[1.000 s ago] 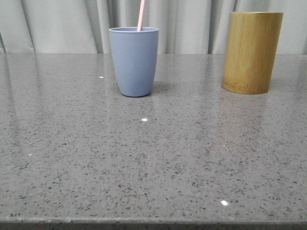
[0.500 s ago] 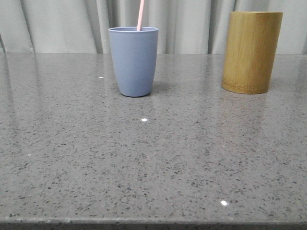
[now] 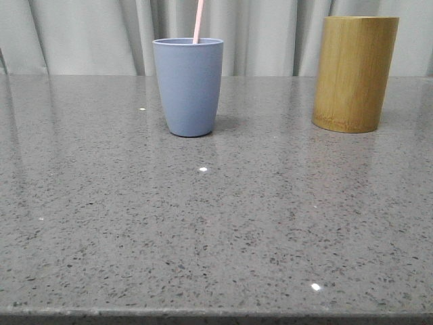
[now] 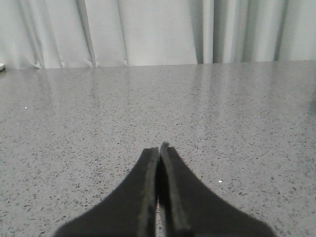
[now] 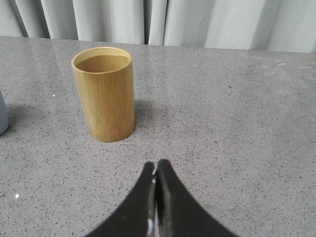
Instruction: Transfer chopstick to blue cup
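Note:
The blue cup (image 3: 189,86) stands upright at the back left of the grey table in the front view. A thin pale pink chopstick (image 3: 198,21) sticks up out of it, only its upper end showing. A sliver of the cup shows at the edge of the right wrist view (image 5: 2,116). My left gripper (image 4: 159,148) is shut and empty over bare table, with no cup in its view. My right gripper (image 5: 156,165) is shut and empty, a short way in front of the bamboo cylinder (image 5: 104,94). Neither gripper shows in the front view.
The tall yellow-brown bamboo cylinder (image 3: 356,73) stands upright at the back right, its visible inside showing no sticks. A pale curtain (image 3: 270,34) hangs behind the table. The speckled grey tabletop (image 3: 216,223) reaches to the front edge.

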Robot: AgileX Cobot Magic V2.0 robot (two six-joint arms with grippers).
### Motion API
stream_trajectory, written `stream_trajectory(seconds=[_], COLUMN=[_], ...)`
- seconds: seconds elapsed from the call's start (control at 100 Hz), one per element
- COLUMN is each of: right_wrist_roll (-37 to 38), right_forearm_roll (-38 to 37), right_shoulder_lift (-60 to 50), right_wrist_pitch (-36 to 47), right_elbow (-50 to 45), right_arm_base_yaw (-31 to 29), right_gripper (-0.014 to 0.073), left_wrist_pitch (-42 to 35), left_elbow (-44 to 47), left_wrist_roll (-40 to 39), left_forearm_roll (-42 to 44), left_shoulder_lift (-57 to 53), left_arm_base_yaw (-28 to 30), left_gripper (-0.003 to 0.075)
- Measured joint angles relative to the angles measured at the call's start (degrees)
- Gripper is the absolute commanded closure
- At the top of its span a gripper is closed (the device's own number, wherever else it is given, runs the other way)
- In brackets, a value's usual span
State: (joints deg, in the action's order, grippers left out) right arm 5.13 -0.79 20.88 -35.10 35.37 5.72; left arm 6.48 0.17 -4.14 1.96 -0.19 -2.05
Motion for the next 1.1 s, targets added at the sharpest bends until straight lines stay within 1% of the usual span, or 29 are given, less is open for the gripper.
stream_trajectory(seconds=[0.41, 0.5, 0.77, 0.97, 1.1], right_wrist_roll=[0.0, 0.0, 0.0, 0.0, 0.0], right_forearm_roll=[-0.52, -0.96, -1.32, -1.32, -1.2], right_shoulder_lift=[0.0, -0.46, -10.33, -18.23, -21.14], right_wrist_pitch=[0.0, 1.98, 14.69, 19.16, 22.43], right_elbow=[-0.13, -1.59, -16.4, -26.51, -31.59], right_arm_base_yaw=[0.0, 0.0, 0.0, 0.0, 0.0], right_gripper=[0.0662, 0.0662, 0.0662, 0.0662, 0.0662], left_wrist_pitch=[0.0, 0.0, 0.0, 0.0, 0.0], left_elbow=[0.0, 0.0, 0.0, 0.0, 0.0], left_wrist_roll=[0.0, 0.0, 0.0, 0.0, 0.0], left_forearm_roll=[0.0, 0.0, 0.0, 0.0, 0.0], left_shoulder_lift=[0.0, 0.0, 0.0, 0.0, 0.0], left_arm_base_yaw=[0.0, 0.0, 0.0, 0.0, 0.0], left_gripper=[0.0739, 0.0739, 0.0739, 0.0739, 0.0739])
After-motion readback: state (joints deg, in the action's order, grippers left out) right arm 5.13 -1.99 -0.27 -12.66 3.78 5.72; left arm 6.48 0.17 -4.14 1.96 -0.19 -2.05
